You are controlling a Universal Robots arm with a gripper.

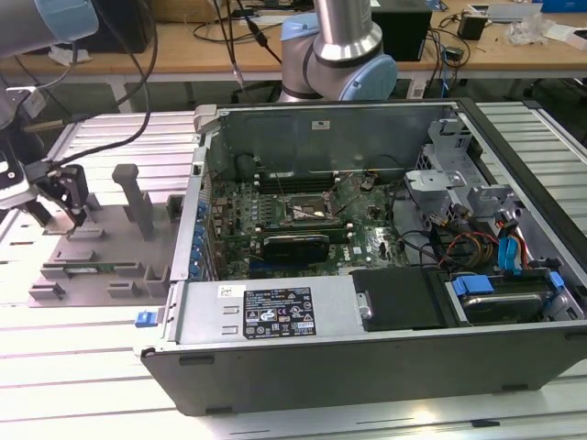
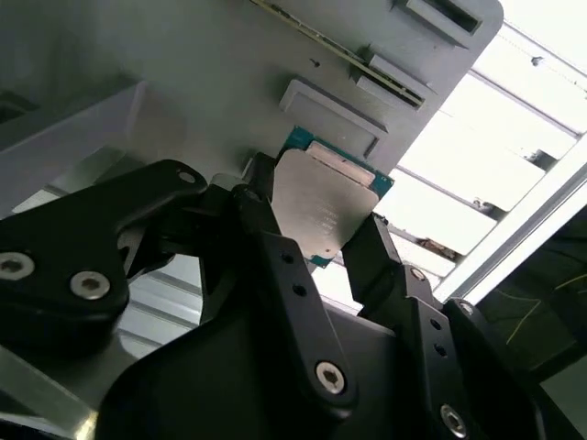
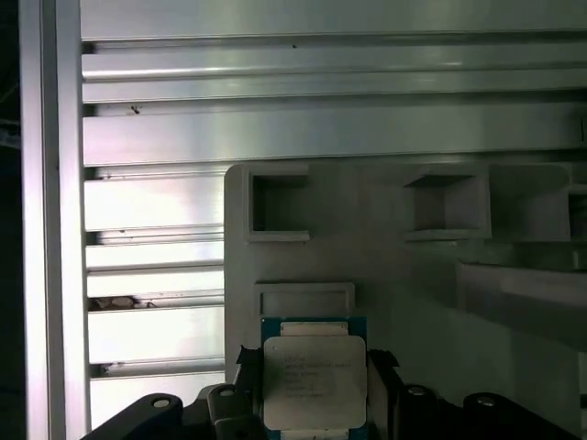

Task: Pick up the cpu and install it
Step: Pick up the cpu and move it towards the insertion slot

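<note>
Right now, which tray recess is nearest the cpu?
The shallow rectangular frame directly beside the cpu; the deeper square pockets sit farther off along the grey tray.

- The exterior view looks down from high up, well back, over the open computer case (image 1: 385,229) and grey tray (image 1: 101,252).
- Both wrist views sit close behind the end effector (image 2: 316,215) (image 3: 314,367), sharing the cpu (image 2: 326,197) (image 3: 314,385) and tray.

The chip (image 3: 314,383) has a shiny silver top and a blue-green edge. The gripper (image 2: 318,225) is black, and the tray (image 3: 404,275) is plain grey. The table (image 3: 156,128) is silver with long stripes, and the board (image 1: 234,220) in the computer (image 1: 202,316) is green.
</note>
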